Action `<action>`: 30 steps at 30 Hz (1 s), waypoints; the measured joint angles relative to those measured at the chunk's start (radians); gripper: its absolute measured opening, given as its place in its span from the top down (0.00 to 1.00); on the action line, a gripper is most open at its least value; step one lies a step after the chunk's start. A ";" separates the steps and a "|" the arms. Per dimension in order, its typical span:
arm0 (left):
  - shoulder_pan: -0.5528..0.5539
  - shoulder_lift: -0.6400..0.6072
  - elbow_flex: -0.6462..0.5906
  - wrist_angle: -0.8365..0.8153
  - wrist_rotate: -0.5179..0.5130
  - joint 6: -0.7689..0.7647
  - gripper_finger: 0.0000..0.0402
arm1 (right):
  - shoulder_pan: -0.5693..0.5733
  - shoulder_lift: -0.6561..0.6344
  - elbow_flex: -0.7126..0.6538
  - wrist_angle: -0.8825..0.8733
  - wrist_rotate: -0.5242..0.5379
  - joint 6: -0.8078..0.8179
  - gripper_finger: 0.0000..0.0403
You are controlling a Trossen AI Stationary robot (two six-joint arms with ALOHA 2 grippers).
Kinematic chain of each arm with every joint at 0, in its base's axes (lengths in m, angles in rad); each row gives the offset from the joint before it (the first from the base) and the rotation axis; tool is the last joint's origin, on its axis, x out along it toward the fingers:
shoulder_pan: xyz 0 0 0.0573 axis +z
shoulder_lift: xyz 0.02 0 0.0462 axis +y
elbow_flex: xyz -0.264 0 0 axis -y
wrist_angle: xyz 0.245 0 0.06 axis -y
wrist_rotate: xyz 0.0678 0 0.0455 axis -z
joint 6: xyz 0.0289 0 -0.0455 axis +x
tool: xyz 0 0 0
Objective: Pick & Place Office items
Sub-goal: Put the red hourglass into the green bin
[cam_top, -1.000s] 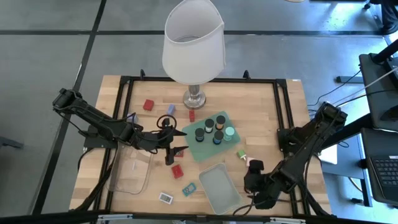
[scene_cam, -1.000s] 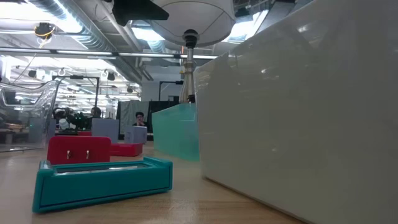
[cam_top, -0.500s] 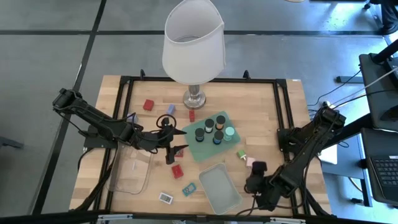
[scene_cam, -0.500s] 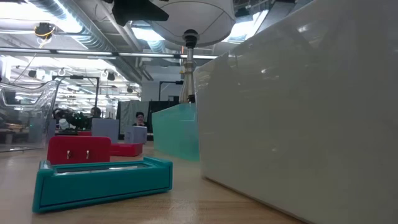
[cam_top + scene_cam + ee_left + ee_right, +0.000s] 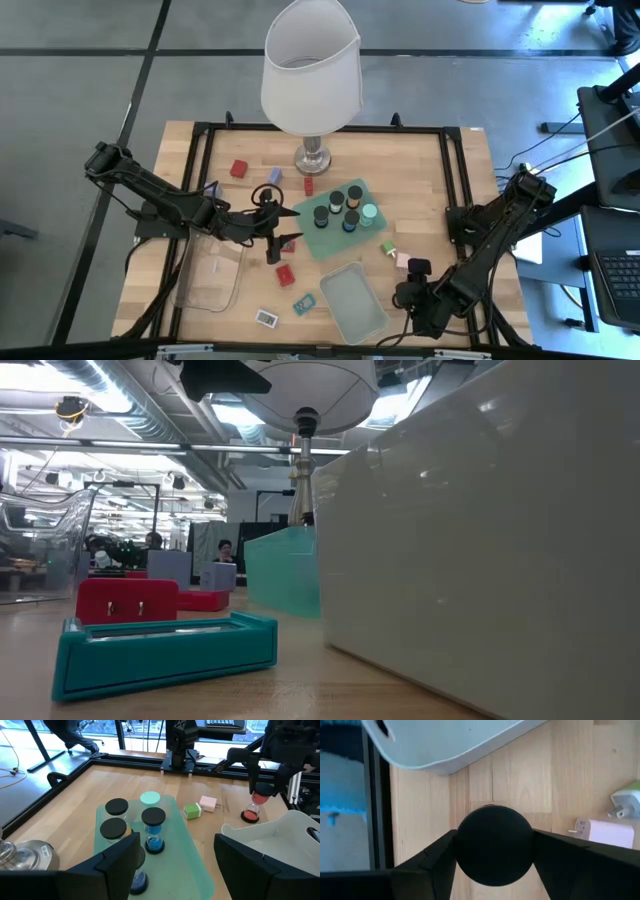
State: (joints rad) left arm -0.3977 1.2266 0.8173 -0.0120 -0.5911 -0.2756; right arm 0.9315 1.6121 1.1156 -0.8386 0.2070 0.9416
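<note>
The right pincer [image 5: 492,857], wide open a second ago, now clamps a black-capped hourglass timer [image 5: 493,844] beside the empty tray [image 5: 352,300], apparently ready for lifting.

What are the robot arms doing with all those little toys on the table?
The right pincer is down near the table's front right corner, its two fingers touching the sides of a round black-topped timer beside a pale tray. A pink block and a green block lie nearby. The left pincer hangs open at the edge of the green mat, where several more timers stand, and holds nothing.
</note>
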 joint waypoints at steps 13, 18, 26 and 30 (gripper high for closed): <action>0.000 0.000 0.000 0.000 0.000 0.000 0.37 | -0.018 -0.038 0.251 -0.257 0.236 -0.051 0.47; 0.000 0.000 0.000 0.000 0.000 0.000 0.38 | -0.136 -0.036 0.371 -0.246 0.271 -0.230 0.47; 0.000 0.000 0.000 0.000 0.000 0.000 0.37 | -0.427 -0.020 0.397 -0.185 0.249 -0.470 0.47; 0.000 0.000 0.000 -0.002 0.000 0.000 0.38 | -0.536 0.013 0.397 -0.099 0.208 -0.564 0.47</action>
State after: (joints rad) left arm -0.3977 1.2266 0.8173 -0.0142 -0.5907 -0.2752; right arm 0.3959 1.6251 1.5131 -0.9379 0.4154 0.3779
